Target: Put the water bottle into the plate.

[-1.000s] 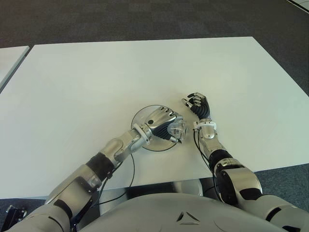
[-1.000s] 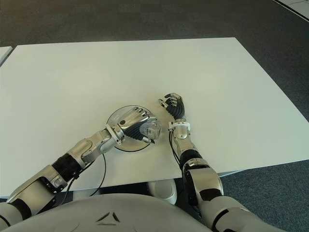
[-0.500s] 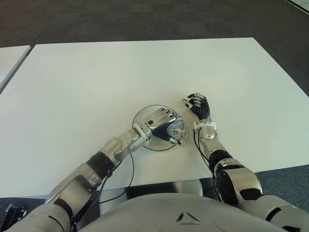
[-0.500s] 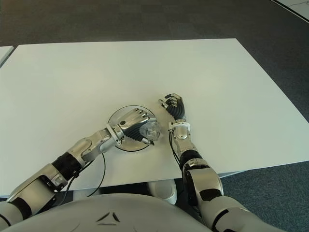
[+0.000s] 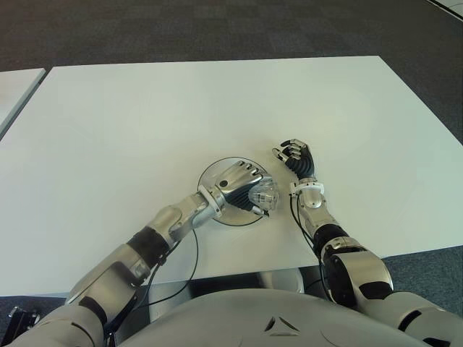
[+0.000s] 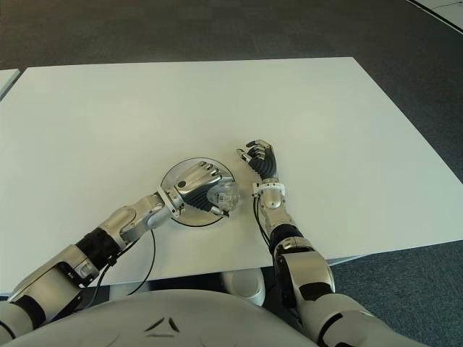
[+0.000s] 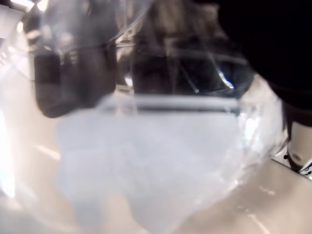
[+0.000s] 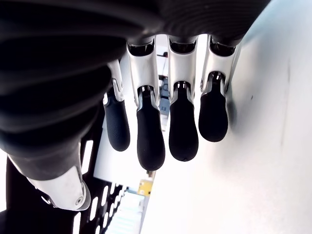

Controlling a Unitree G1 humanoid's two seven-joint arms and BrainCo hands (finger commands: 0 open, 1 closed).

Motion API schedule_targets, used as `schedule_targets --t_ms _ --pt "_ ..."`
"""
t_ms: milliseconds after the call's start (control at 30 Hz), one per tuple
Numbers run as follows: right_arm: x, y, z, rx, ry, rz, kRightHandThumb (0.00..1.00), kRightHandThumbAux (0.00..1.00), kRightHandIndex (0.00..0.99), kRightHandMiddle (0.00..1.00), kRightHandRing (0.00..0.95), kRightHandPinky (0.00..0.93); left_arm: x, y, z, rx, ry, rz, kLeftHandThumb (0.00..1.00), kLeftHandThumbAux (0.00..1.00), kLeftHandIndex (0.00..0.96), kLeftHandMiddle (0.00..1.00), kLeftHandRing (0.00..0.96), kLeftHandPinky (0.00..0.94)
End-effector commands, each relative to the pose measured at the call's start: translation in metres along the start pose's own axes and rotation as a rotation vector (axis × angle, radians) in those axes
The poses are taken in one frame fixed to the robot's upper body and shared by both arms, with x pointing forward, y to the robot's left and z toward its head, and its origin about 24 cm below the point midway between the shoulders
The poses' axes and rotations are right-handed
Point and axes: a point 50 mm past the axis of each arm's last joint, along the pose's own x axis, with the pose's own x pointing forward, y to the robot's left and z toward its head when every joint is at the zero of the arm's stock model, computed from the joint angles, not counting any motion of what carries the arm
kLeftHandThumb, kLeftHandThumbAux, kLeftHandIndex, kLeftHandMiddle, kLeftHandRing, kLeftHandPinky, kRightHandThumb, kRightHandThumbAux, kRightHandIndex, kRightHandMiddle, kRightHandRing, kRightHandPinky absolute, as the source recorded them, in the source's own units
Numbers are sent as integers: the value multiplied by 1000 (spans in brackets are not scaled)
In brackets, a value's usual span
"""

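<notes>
A clear plastic water bottle (image 5: pixel 265 195) sits in my left hand (image 5: pixel 241 185), whose fingers are wrapped around its far side. Hand and bottle are over the right part of a round transparent plate (image 5: pixel 213 172) near the table's front edge. I cannot tell whether the bottle touches the plate. In the left wrist view the bottle (image 7: pixel 156 161) fills the picture, with dark fingers (image 7: pixel 68 83) behind it. My right hand (image 5: pixel 295 156) shows just right of the plate, fingers (image 8: pixel 146 141) curled, holding nothing.
The white table (image 5: pixel 145 101) stretches far behind and to both sides of the plate. Its front edge runs close below the plate and my forearms. A second white table corner (image 5: pixel 13 85) shows at far left, with dark carpet (image 5: pixel 217 29) beyond.
My left hand with the bottle has shifted very slightly to the left over the plate. The right hand has stayed where it was.
</notes>
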Motion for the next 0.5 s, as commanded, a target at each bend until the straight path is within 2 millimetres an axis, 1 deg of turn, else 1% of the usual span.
schedule_targets --t_ms 33,67,100,133,200,300,367,400,500 --pt "-11 1 -16 -4 77 4 709 728 433 652 658 646 -11 -10 -8 20 39 -107 726 619 320 395 415 406" --pt "-11 1 -16 -5 76 4 709 728 433 653 658 646 -11 -9 -8 20 40 -109 665 612 264 326 328 316" --pt "-11 1 -16 -6 75 3 709 728 433 654 658 647 -11 -9 -8 20 40 -111 625 609 228 282 271 258" --pt "-11 0 -16 -6 74 3 709 728 433 654 658 647 -11 -9 -8 21 41 -112 611 608 216 266 251 237" --pt "-11 0 -16 -10 72 2 709 728 433 655 658 646 -11 -8 -9 25 42 -112 548 623 159 197 171 144" --pt "-11 0 -16 -13 71 1 709 728 433 655 659 647 -11 -6 -10 28 44 -110 489 647 108 131 105 72" --pt "-11 0 -16 -16 70 1 709 728 433 655 659 647 -12 -5 -11 30 47 -108 473 654 94 114 88 54" --pt "-11 0 -16 -17 71 1 709 728 433 654 659 647 -12 -4 -11 32 50 -106 435 671 68 86 59 34" --pt "-11 0 -16 -20 72 0 708 728 433 652 658 644 -12 -2 -13 39 59 -102 369 696 24 33 19 11"
